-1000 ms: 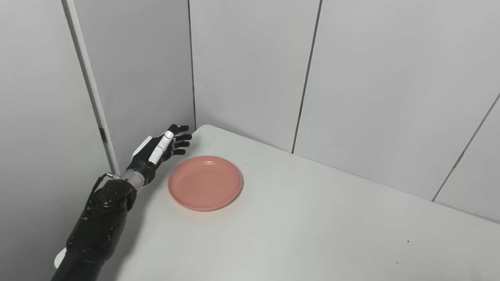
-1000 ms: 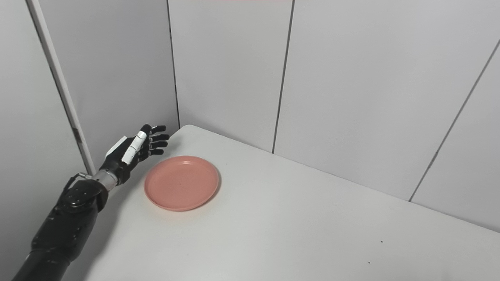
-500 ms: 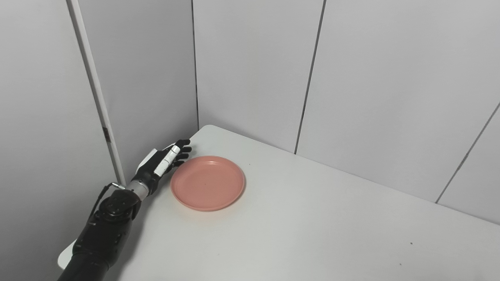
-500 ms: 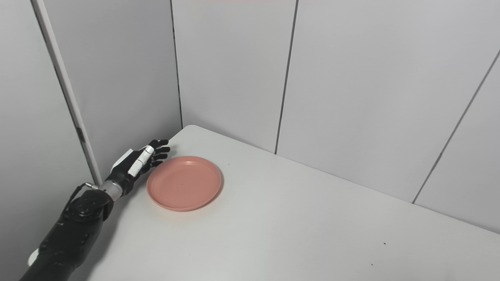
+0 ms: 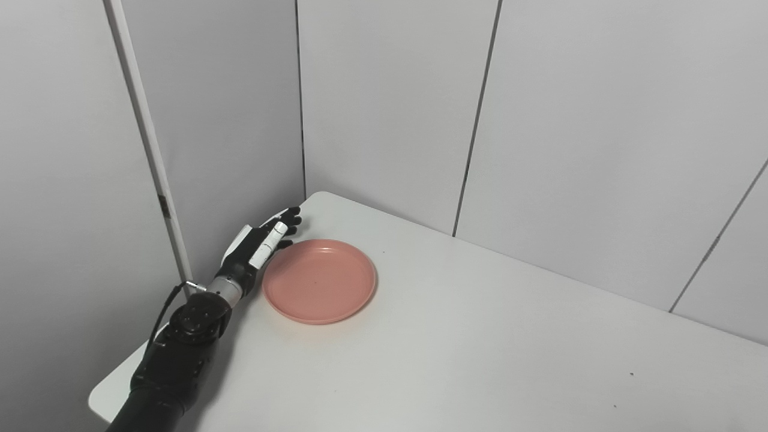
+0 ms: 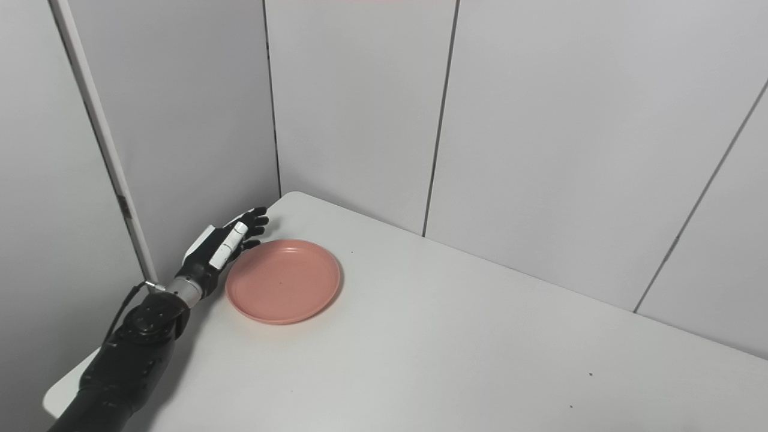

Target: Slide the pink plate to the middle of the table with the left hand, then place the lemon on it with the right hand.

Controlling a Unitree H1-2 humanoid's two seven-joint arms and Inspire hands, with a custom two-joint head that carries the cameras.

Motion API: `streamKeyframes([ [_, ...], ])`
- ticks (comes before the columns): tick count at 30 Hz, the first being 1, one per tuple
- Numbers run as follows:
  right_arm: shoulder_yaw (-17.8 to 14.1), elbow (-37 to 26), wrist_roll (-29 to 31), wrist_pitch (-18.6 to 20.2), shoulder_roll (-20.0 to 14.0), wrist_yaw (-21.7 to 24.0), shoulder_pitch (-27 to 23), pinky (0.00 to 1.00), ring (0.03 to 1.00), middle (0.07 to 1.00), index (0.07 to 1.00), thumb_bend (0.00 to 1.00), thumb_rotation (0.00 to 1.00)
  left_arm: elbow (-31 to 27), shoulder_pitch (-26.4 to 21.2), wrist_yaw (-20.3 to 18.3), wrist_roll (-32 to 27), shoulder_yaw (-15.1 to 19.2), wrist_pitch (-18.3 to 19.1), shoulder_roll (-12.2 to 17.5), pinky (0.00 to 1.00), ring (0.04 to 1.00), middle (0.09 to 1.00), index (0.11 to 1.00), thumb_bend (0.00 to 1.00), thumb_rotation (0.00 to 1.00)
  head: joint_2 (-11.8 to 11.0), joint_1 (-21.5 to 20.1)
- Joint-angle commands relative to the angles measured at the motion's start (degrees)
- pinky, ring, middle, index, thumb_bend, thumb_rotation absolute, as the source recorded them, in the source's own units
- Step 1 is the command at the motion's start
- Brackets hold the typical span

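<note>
- One hand (image 5: 259, 245) is showing at this moment: your left, reaching in along the table's (image 5: 480, 360) left edge with its fingers (image 5: 290, 219) stretched out and apart, gripping nothing.
- The hand is sitting edge-on just beside the plate (image 5: 319, 281), at its left rim; whether it is actually touching the rim is too close to call from either eye view.
- The plate is lying flat near the far-left corner of the table, close to the wall panels (image 6: 540, 120) and well apart from the middle, so the slide is not yet done.
- Your right hand and the lemon are both lying out of view, and nothing can be said of either.
- Judging by its look, you are dealing with a light, stiff, shallow plastic plate with a low raised rim, unlikely to break but likely to skate easily on the smooth white top.
- The rim on the hand's side is looking like the best place to take hold: press the side of the palm and fingers against it and push towards the right and nearer, low and even.
- A push set too high or off-centre is risking tipping the rim up or spinning the plate away, so you are better off keeping contact broad and slow.
</note>
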Motion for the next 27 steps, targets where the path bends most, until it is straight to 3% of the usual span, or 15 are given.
streamKeyframes([
  [1, -0.08, 0.51, 0.45, -0.33, 0.01, 0.07, 0.75, 0.98, 0.978, 0.975, 0.978, 0.88, 0.95, 0.38, -2.08, -0.61, -1.17, 0.50, -3.33, 0.63, 0.87, 0.886, 0.890, 0.882, 0.84, 1.00, -0.01, 0.04],
  [11, -0.08, 0.23, -0.34, -0.95, -0.07, -0.15, 0.96, 0.95, 0.972, 0.972, 0.976, 0.88, 0.97, 4.76, -1.63, -1.02, -2.37, -0.28, -5.15, -0.65, 0.91, 0.903, 0.898, 0.883, 0.84, 1.00, 0.00, 0.19],
  [17, -0.12, -0.20, -0.07, -0.14, 0.11, -0.14, 1.01, 0.95, 0.971, 0.973, 0.975, 0.88, 0.97, 3.82, -1.34, -0.03, -2.31, -0.47, -4.15, -1.08, 0.93, 0.912, 0.905, 0.892, 0.82, 1.00, 0.15, 0.28],
  [27, -0.01, 0.61, -0.02, -0.88, 0.24, -0.01, 0.82, 0.96, 0.972, 0.972, 0.974, 0.90, 0.96, 6.69, -1.95, -1.26, -3.48, -0.62, -6.73, -1.75, 0.90, 0.890, 0.884, 0.878, 0.84, 1.00, 0.35, -0.44],
])
